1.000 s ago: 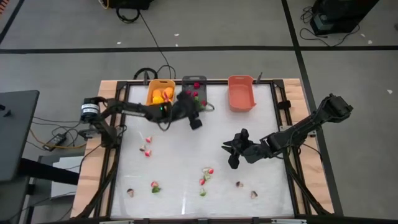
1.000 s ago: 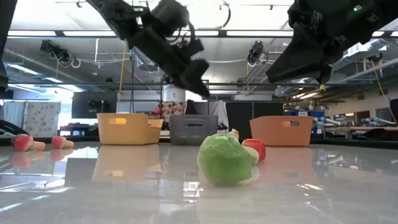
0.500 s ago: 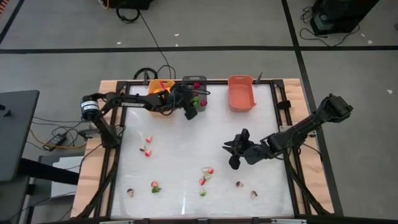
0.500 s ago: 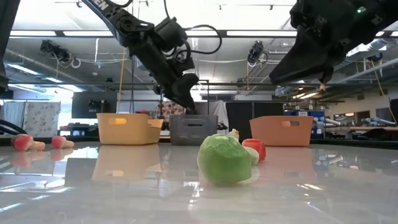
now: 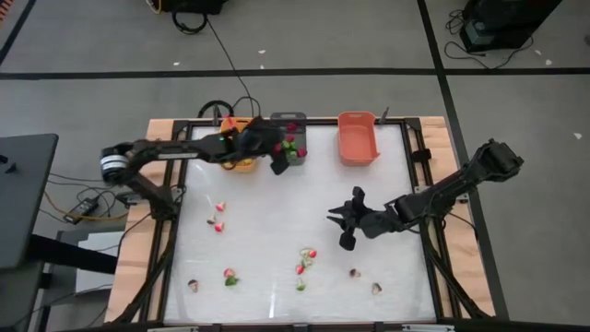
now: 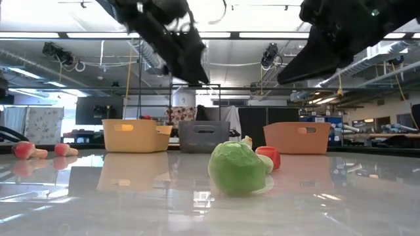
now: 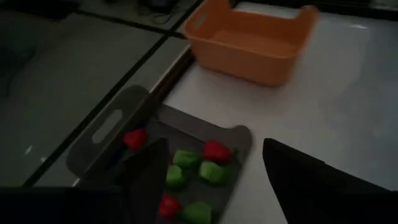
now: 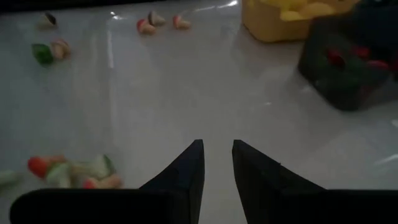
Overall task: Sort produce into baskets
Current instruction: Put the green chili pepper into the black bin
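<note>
1. The left end effector (image 5: 277,159) hangs above the near edge of the dark grey basket (image 5: 289,138) at the far side of the desk (image 5: 277,221). Its fingers (image 7: 149,174) are spread apart with nothing between them.
2. In the left wrist view, that grey basket (image 7: 99,134) holds red and green produce pieces (image 7: 199,171), and the salmon-coral basket (image 7: 249,37) stands beyond it, apart from it.
3. The yellow-orange basket (image 5: 235,138) sits just beside the grey one, partly covered by the left arm; yellow fruits show inside it in the right wrist view (image 8: 298,9).
4. The right end effector (image 5: 343,221) hovers over the middle of the desk, right of centre, its fingers (image 8: 186,171) released with a narrow gap and holding nothing.
5. Loose produce lies scattered on the near half of the desk: two reddish pieces (image 5: 218,221) at the left, a red and green cluster (image 5: 305,261) near the middle, and small pieces (image 5: 376,288) towards the near right.
</note>
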Tool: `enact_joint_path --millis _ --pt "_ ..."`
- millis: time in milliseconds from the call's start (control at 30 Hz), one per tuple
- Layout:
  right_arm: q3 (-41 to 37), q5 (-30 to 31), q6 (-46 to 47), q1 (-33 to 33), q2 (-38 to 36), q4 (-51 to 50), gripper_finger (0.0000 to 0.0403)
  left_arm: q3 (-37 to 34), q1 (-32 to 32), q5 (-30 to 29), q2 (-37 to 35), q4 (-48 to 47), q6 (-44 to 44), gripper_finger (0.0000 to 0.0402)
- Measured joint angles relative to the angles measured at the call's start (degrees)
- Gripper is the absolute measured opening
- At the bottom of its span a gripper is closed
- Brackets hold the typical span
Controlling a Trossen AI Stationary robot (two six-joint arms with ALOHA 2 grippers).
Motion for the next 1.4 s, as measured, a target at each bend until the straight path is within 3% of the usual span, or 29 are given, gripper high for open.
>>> enact_joint_path --millis 200,367,600,800,1067,1233,1400 --pt "0.00 -9.03 -2.58 -2.55 8.14 12.48 0.0096 -4.79 -8.07 -1.24 -10.52 -3.69 -1.32 0.0239" --pt "1.76 -11.74 -9.17 -3.43 17.20 25.23 0.0096 -12.60 -18.12 -2.29 -17.30 -5.67 -7.62 0.0224" --pt "12.73 -21.09 -14.53 -4.79 26.35 22.89 0.0110 -24.29 -33.83 -7.15 -25.69 -7.13 -22.29 0.0208" --pt "24.15 -24.99 -18.97 -6.13 34.29 18.85 0.0143 -26.91 -43.58 -3.12 -24.17 -6.97 -26.25 0.0207" --pt "37.43 -25.54 -19.99 -6.01 44.54 17.23 0.0171 -26.95 -52.17 -3.78 -20.21 -7.45 -32.08 0.0207" --pt "44.95 -30.16 -22.14 -6.01 51.22 16.91 0.0171 -26.95 -57.49 -2.53 -17.18 -9.84 -43.03 0.0207" --pt "53.19 -37.68 -22.55 -6.10 58.05 17.08 0.0173 -26.88 -63.12 8.06 -15.72 -18.54 -62.57 0.0207"
